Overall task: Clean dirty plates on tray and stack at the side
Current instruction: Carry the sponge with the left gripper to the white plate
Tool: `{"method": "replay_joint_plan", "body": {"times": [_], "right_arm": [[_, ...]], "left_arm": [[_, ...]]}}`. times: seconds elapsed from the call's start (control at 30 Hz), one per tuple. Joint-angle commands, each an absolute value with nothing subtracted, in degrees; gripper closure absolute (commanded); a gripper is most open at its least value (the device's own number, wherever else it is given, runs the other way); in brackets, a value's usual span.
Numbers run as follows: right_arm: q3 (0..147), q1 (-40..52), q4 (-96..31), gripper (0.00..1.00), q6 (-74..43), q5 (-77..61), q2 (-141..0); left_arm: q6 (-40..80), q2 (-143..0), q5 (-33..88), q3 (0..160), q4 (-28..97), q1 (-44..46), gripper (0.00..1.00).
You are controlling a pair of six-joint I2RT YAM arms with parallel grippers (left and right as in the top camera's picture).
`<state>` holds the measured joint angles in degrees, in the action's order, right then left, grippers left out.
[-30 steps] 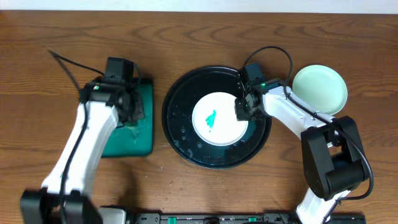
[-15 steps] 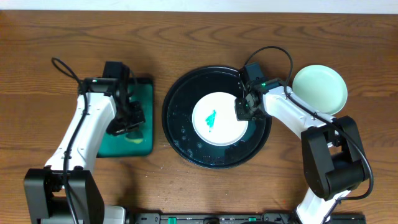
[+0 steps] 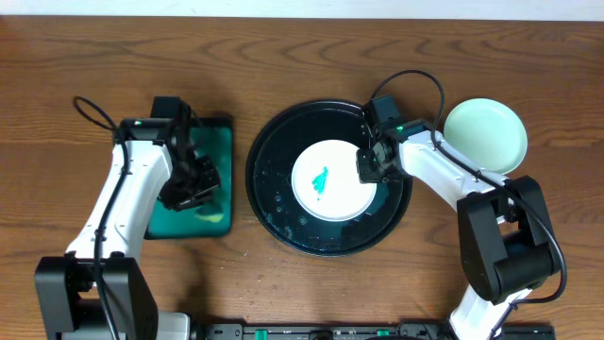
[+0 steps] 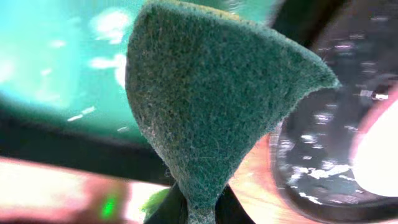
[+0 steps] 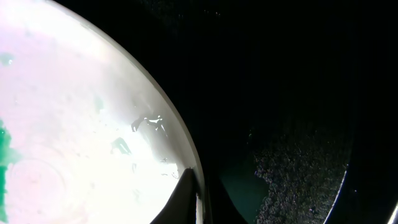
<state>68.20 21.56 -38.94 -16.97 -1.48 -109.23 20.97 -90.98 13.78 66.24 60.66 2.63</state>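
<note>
Two grips: left pincer (image 4: 198,210) pinches the green sponge (image 4: 211,106) (folded), right pincer (image 5: 200,194) clamps the smeared plate (image 3: 332,181) by its rim.

The right tool (image 3: 369,167), clamped on the right rim of the smeared plate (image 3: 332,194), is blocking that side, leaving the left side open. The left tool (image 3: 196,187), pinching a sponge (image 4: 211,106), is hanging just left of the black tray (image 3: 274,206).

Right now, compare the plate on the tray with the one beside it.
The tray plate is white with a green smear; the side plate is mint, unsmeared. The tray plate's rim sits between the right fingers; the side plate lies untouched on the table. Both are round.
</note>
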Motion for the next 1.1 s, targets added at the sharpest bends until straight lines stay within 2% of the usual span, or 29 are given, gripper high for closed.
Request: {"method": "replay_joint_plan", "body": {"times": [0.0,0.23,0.53,0.77,0.97,1.07], "right_arm": [[67.3,22.3,-38.2,0.99,-18.2,-5.0,-112.4],[67.3,22.3,-38.1,0.99,-18.2,-5.0,-112.4],[67.3,22.3,-38.1,0.99,-18.2,-5.1,-112.4],[67.3,22.3,-38.1,0.99,-18.2,-6.5,-112.4],[67.3,22.3,-38.1,0.99,-18.2,-6.5,-112.4],[67.3,22.3,-38.2,0.99,-18.2,-6.5,-112.4]], "left_arm": [[20.8,-90.6,18.7,66.9,58.8,6.7,0.93],[26.7,-94.6,22.7,67.0,49.8,18.5,0.93],[30.4,-107.2,24.6,71.6,40.6,29.9,0.93],[36.3,-114.9,26.3,72.0,31.8,30.8,0.93],[37.3,-122.2,38.1,72.1,24.9,31.2,0.93],[37.3,-124.3,40.0,72.1,23.5,31.4,0.93]]}}
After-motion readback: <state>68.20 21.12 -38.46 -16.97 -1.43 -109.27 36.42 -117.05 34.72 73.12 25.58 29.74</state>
